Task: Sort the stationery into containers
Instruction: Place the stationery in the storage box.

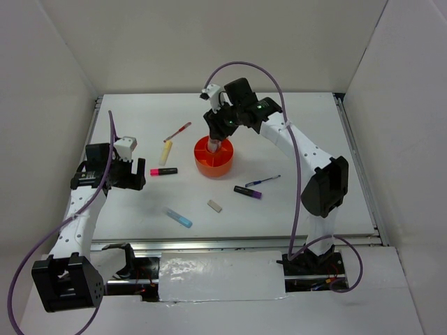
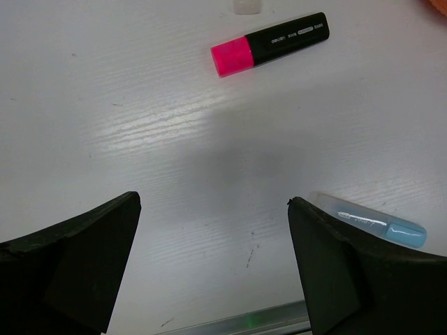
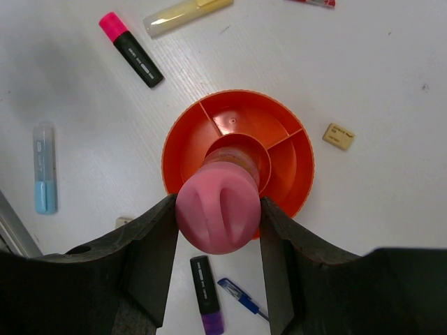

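Pink cylinder [image 3: 217, 213] fills the centre of the right wrist view, pinched on both sides by the half-closed right fingers [image 3: 152, 241]. It is held directly over the central cup [image 3: 237, 150] of the orange organizer [image 3: 286, 174], probably so that it goes straight in. The left fingers [image 2: 77, 258] stand wide apart and empty above the tabletop [image 2: 140, 105], near the pink-black marker [image 2: 269, 43].

White wood-grain table [image 1: 230, 220], plain white panel walls [image 1: 209, 42] behind it and at both sides, silver metal rail [image 1: 244, 242] along its near edge, soft glare on its top
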You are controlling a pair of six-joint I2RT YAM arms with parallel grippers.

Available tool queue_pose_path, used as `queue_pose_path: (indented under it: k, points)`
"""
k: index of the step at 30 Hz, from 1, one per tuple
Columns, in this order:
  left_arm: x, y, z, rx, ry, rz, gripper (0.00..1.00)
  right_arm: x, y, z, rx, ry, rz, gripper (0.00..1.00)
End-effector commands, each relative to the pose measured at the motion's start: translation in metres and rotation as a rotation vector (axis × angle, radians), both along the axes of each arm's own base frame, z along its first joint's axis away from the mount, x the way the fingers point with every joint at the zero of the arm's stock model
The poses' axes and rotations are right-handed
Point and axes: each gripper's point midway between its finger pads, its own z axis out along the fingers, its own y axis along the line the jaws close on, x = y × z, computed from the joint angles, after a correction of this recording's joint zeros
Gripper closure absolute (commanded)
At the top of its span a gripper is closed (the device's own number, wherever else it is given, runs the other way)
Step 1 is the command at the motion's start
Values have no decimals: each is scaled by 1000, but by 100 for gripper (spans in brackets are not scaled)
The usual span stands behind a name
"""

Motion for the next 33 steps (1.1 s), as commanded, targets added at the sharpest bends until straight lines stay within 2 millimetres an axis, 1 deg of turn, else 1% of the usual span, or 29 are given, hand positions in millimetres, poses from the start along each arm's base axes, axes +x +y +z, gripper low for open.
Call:
queue_pose_path:
  k: [1,6,12,15,17,22,23,25,28,29,30,31,33]
  points:
    - [6,-1,11,-1,-37,-17,1,0,10,-1,25,3,24,99]
    - [6,0,12,-3,-40,-15,1,3,12,-11,22,18,17,98]
    - [7,0,11,-3,-36,-15,1,8,15,-22,12,32,5,92]
    - [6,-1,11,-5,-35,-14,1,11,15,-32,-1,44,-1,88]
    - [7,0,11,-2,-37,-14,1,12,16,-34,0,46,-4,87]
    - [7,-1,11,-4,-36,-16,1,13,15,-48,-14,62,-15,79]
    - [7,0,11,-1,-34,-13,1,13,14,-49,-15,62,-16,76]
    - [7,0,11,-2,-35,-14,1,14,14,-52,-17,63,-21,74]
    - [7,0,11,-3,-35,-13,1,13,15,-54,-21,72,-24,60]
    - [7,0,11,-2,-36,-16,1,13,15,-55,-22,75,-25,49]
    - [7,0,11,-2,-37,-16,1,13,15,-55,-21,76,-26,45]
    - [7,0,11,-3,-37,-15,1,14,15,-54,-19,75,-27,38]
    - [7,0,11,-2,-37,-16,1,14,15,-50,-16,72,-30,33]
